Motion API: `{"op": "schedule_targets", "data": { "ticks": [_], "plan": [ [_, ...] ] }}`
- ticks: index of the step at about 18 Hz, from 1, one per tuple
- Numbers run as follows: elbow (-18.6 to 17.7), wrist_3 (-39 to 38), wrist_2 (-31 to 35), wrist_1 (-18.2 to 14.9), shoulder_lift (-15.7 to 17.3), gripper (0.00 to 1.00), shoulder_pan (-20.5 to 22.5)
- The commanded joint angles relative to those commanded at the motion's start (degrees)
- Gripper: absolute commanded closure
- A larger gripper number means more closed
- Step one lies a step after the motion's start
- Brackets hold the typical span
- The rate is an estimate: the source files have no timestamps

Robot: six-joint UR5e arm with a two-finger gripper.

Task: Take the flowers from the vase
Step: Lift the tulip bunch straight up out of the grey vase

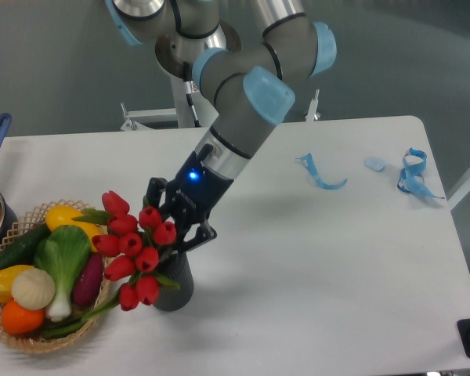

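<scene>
We see our tool (175,227) clenched on the flowers (133,254) where the stems gather, just above the mouth of the vase (175,288). The red buds fan out to the left, some hanging over the rim of the woven basket (39,341) of vegetables. The lower stems look to reach into the vase, though the tool hides that spot. The vase stands upright on the white counter (321,274), a little way from the basket's right edge. Blue scraps (323,174) lie well apart, toward the far right.
</scene>
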Motion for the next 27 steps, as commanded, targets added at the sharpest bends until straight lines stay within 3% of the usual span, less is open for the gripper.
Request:
{"op": "schedule_targets", "data": {
  "ticks": [11, 12, 19, 27],
  "plan": [
    [4.30, -6.41, -2.90, 0.00, 2.03, 0.56, 0.00],
    [6.13, -8.51, -2.99, 0.00, 2.29, 0.56, 0.35],
    [9.84, -12.39, -3.86, 0.00, 2.64, 0.56, 1.40],
    [10.20, -13.19, -7.21, -0.09, 3.17, 0.56, 8.34]
  ]
}}
